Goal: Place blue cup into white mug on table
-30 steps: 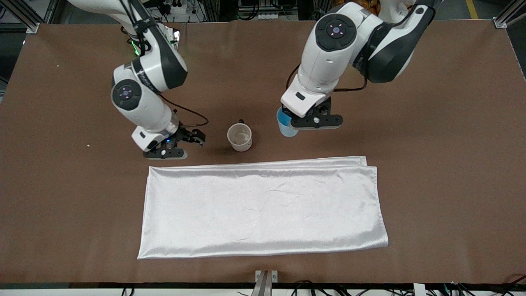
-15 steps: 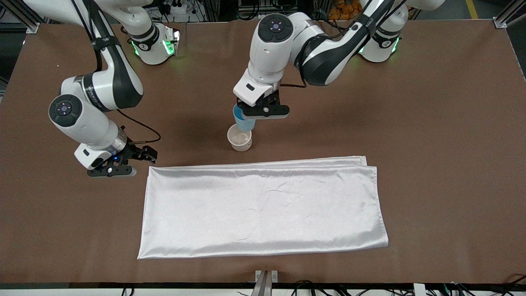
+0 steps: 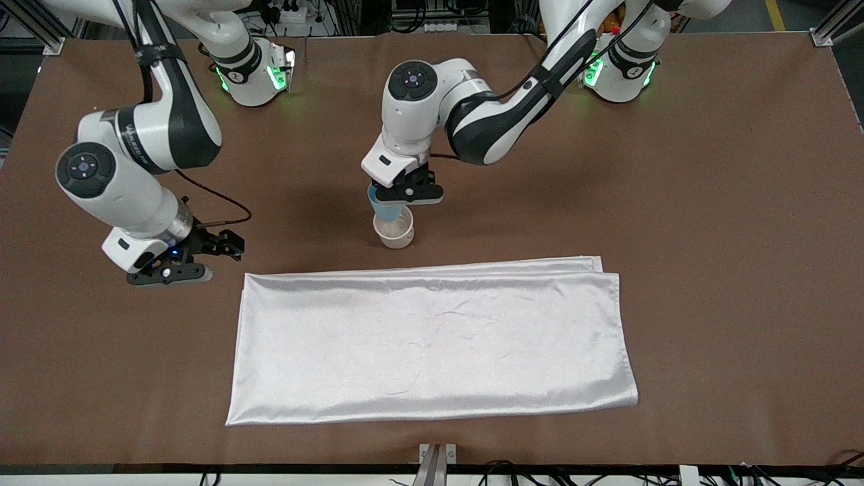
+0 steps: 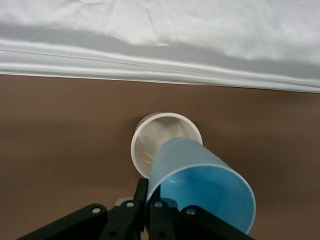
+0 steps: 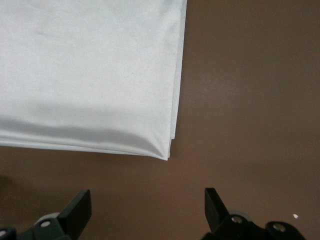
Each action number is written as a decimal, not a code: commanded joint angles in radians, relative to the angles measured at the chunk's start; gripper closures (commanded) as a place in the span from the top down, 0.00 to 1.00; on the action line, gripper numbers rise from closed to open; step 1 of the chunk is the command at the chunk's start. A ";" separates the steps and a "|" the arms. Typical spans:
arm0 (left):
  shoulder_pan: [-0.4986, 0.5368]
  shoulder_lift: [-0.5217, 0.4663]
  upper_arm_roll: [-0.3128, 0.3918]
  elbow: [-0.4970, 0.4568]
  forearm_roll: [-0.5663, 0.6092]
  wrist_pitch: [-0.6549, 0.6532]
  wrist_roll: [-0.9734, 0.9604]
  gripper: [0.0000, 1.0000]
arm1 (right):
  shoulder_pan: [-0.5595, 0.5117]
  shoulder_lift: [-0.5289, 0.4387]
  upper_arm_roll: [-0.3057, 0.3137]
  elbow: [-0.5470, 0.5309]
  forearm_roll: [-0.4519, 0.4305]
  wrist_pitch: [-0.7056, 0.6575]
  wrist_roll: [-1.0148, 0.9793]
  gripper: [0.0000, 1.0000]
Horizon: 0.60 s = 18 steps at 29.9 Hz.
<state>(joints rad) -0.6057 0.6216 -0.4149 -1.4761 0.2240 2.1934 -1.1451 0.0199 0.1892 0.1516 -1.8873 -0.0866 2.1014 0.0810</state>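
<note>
Blue cup [image 3: 386, 208] tilted, clamped at its rim by the left gripper [image 3: 408, 194], base over the white mug [image 3: 395, 233]; whether it dips inside is unclear. Mug upright on the table [image 3: 709, 202], apparently empty, beside the white cloth [image 3: 432, 341]. Right gripper [image 3: 177, 264], jaws apart, moves over bare table near the cloth's corner.

Light-blue cup [image 3: 387, 208] tilted over upright white mug [image 3: 395, 233]; table [image 3: 709, 202] brown.

My front camera looks down from high over the white cloth [image 3: 432, 344]; both wrist cameras sit close, sharing its edge.
</note>
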 commanded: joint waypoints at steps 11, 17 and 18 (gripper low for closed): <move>-0.013 0.073 0.007 0.014 0.055 0.034 -0.031 0.00 | -0.066 -0.151 -0.066 0.200 -0.001 -0.340 -0.261 1.00; -0.023 0.087 0.025 0.014 0.055 0.055 -0.030 0.00 | -0.068 -0.157 -0.092 0.266 -0.001 -0.419 -0.312 1.00; -0.025 0.090 0.030 0.014 0.055 0.055 -0.030 0.00 | -0.068 -0.158 -0.101 0.274 -0.001 -0.420 -0.332 1.00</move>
<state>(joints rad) -0.6113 0.6951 -0.4083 -1.4758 0.2461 2.2332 -1.1451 -0.0407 0.0221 0.0690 -1.6692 -0.0862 1.7231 -0.1855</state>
